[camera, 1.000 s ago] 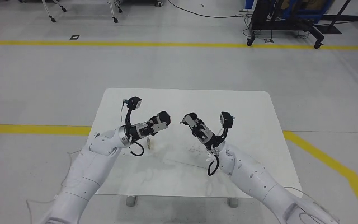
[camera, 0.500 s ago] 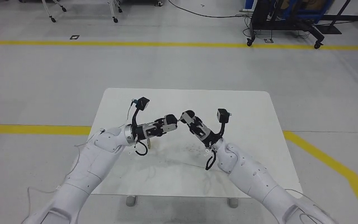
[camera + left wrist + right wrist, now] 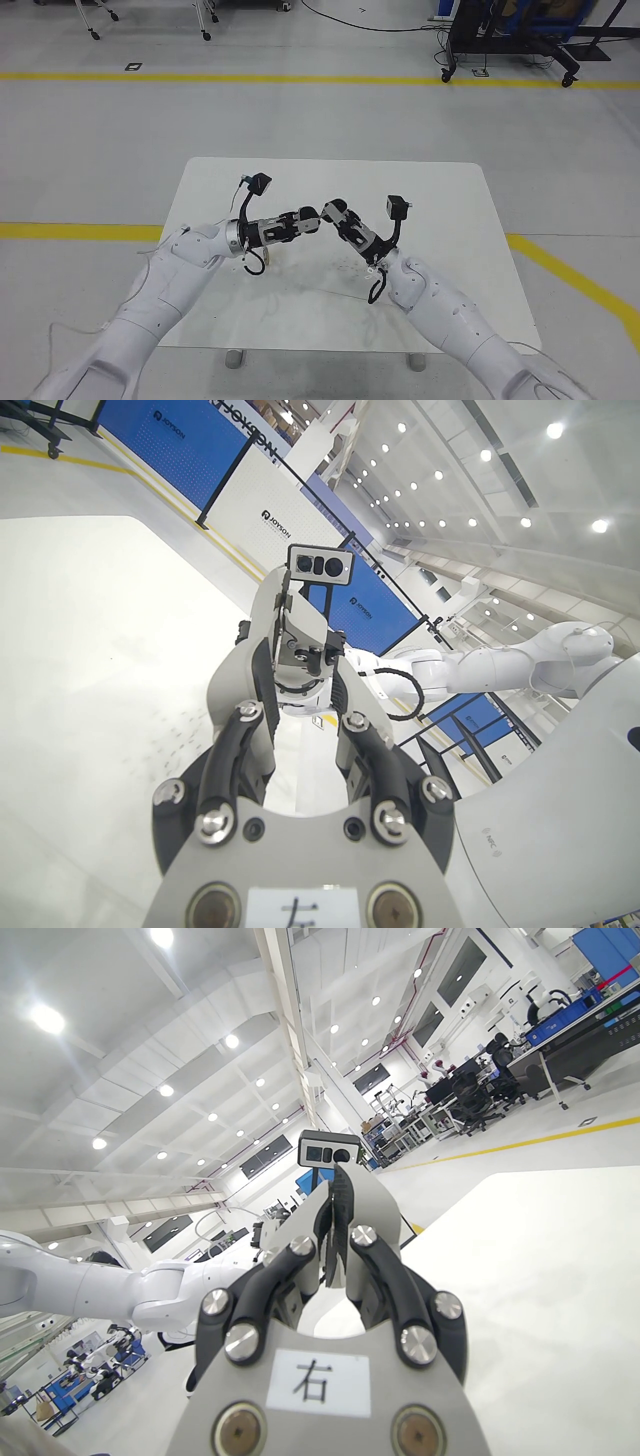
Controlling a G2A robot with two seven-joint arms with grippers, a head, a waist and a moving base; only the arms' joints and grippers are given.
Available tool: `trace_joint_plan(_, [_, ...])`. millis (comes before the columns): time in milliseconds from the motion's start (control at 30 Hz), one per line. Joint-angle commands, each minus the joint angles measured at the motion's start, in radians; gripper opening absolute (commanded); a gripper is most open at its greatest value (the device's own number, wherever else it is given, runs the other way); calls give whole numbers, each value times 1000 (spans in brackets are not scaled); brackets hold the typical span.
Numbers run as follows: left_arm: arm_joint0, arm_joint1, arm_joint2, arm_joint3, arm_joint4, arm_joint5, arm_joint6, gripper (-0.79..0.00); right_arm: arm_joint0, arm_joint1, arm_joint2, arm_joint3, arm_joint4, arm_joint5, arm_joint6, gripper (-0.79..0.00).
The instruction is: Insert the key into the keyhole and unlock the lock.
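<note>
Over the middle of the white table (image 3: 440,200) my two grippers meet tip to tip in the air. The left gripper (image 3: 310,217) stands open, its black-padded fingers (image 3: 262,690) apart on either side of the right gripper's tips (image 3: 287,615). The right gripper (image 3: 339,1180) is shut, its pads pressed together; whether anything thin is pinched between them I cannot tell. A small brass-coloured thing (image 3: 266,257) lies on the table beside the left forearm, under its black cable. It is too small to tell whether it is the lock or the key.
The tabletop is bare white on the right half and along the back edge (image 3: 340,160). Yellow floor lines (image 3: 60,231) run past the table on both sides. A wheeled black rack (image 3: 510,40) stands far behind it.
Both grippers have closed in on each other over the table's middle, the left moving right, the right moving slightly left. The gap between them has gone.
</note>
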Motion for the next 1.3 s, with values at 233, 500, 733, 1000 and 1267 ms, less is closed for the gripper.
trace_joint_plan(233, [-20,-11,10,27,80,16,34,-748,-13,-12,27,2,4,-10,35,-785])
trace_joint_plan(500, [-6,-18,9,13,161,37,104,-785,-16,-23,45,15,9,-13,67,-785])
trace_joint_plan(733, [13,-19,-8,3,169,53,150,-785,-30,-28,71,28,3,-22,81,-785])
trace_joint_plan(1000, [28,-18,-19,-8,152,64,146,-785,-49,-32,91,25,6,-25,121,-785])
trace_joint_plan(1267, [36,-17,-31,-11,103,67,111,-536,-59,-37,111,22,20,-26,155,-785])
